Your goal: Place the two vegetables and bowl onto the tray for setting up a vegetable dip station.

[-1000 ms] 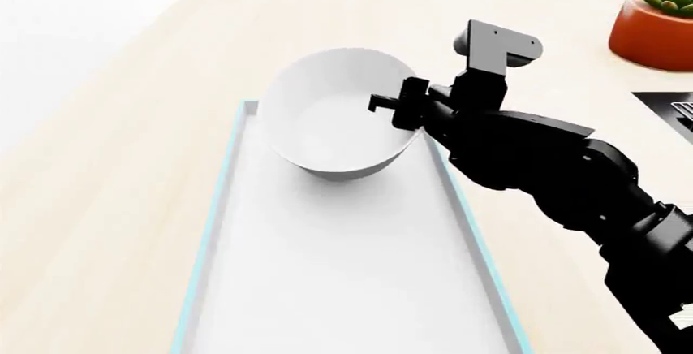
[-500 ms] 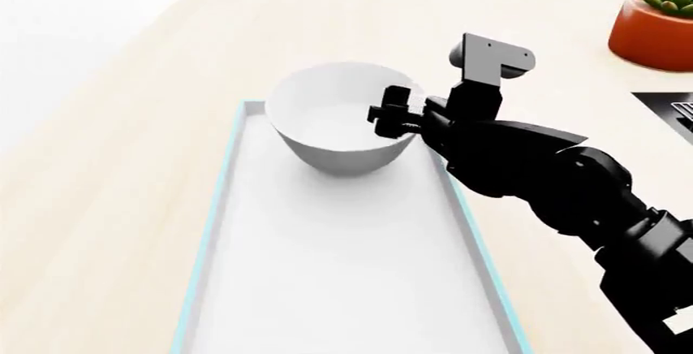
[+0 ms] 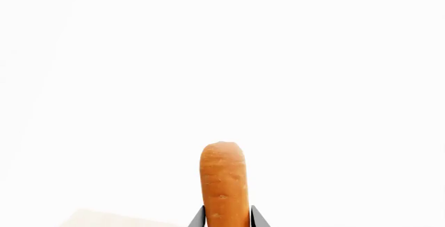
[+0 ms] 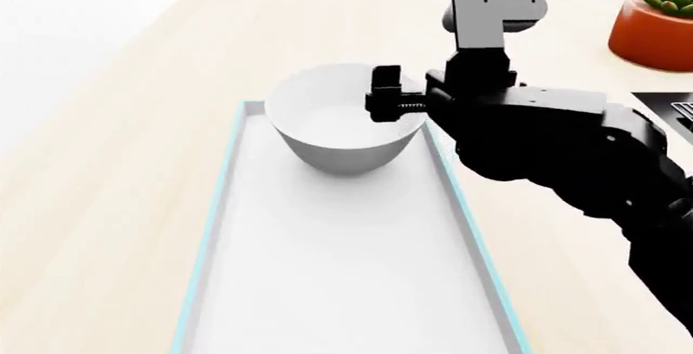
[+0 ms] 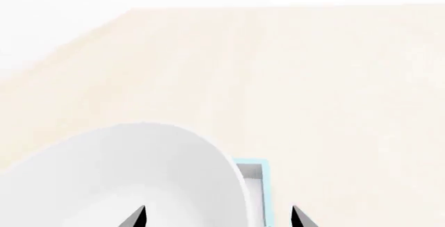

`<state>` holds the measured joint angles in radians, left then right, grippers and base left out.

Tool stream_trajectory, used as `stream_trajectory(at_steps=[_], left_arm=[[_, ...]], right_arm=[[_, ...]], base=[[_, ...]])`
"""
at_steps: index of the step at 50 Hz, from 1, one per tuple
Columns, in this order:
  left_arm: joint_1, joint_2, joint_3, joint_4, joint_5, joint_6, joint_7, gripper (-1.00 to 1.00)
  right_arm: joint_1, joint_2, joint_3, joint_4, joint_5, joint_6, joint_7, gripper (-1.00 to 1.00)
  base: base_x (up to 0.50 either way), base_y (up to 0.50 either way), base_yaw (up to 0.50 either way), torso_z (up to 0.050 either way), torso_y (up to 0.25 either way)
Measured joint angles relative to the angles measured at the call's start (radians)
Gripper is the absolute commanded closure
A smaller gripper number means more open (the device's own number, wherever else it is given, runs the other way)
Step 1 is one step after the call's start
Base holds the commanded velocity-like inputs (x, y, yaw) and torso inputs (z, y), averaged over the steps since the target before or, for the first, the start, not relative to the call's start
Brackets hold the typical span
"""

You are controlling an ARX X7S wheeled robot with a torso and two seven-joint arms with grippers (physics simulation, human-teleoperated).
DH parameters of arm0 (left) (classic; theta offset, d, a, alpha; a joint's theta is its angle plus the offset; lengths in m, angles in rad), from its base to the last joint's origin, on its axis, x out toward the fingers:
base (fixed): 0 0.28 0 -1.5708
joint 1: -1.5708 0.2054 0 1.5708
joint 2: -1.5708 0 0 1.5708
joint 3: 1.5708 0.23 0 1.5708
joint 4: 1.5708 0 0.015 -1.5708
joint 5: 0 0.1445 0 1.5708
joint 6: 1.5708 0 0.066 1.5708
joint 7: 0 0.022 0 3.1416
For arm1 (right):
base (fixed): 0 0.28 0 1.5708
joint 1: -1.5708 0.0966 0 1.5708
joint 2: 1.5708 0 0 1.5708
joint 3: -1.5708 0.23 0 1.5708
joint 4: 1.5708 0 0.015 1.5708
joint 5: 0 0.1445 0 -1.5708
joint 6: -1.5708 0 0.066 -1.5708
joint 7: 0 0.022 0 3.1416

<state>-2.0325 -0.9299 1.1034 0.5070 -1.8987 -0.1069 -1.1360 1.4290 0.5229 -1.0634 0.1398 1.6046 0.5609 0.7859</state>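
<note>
While the bowl sits upright at the tray's far end, your right gripper is spread wide, straddling its rim. Your left gripper is clamped on the carrot.

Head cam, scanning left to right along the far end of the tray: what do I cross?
Bare tabletop → tray light blue left rim → white bowl → right gripper at the bowl's right rim → right arm's black links → terracotta plant pot.
</note>
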Motion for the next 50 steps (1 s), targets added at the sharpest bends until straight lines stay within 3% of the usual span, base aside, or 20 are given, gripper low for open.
stream_trajectory(at_steps=[11, 28, 50], left_arm=[[-0.002, 0.001, -0.008, 0.011, -0.004, -0.006, -0.004, 1.0], [-0.004, 0.027, -0.027, 0.105, -0.073, -0.005, -0.017, 1.0], [0.108, 0.158, 0.019, 0.2, -0.098, 0.038, -0.036, 1.0]], right_arm=[[0.131, 0.044, -0.018, -0.128, -0.008, 0.108, 0.143, -1.0], [0.319, 0.196, 0.048, -0.425, 0.182, 0.229, 0.416, -1.0], [0.57, 0.215, 0.098, -0.554, 0.396, 0.313, 0.604, -1.0]], base=[[0.0, 0.0, 0.0, 0.0, 0.0], [0.0, 0.0, 0.0, 0.0, 0.0], [0.0, 0.0, 0.0, 0.0, 0.0]])
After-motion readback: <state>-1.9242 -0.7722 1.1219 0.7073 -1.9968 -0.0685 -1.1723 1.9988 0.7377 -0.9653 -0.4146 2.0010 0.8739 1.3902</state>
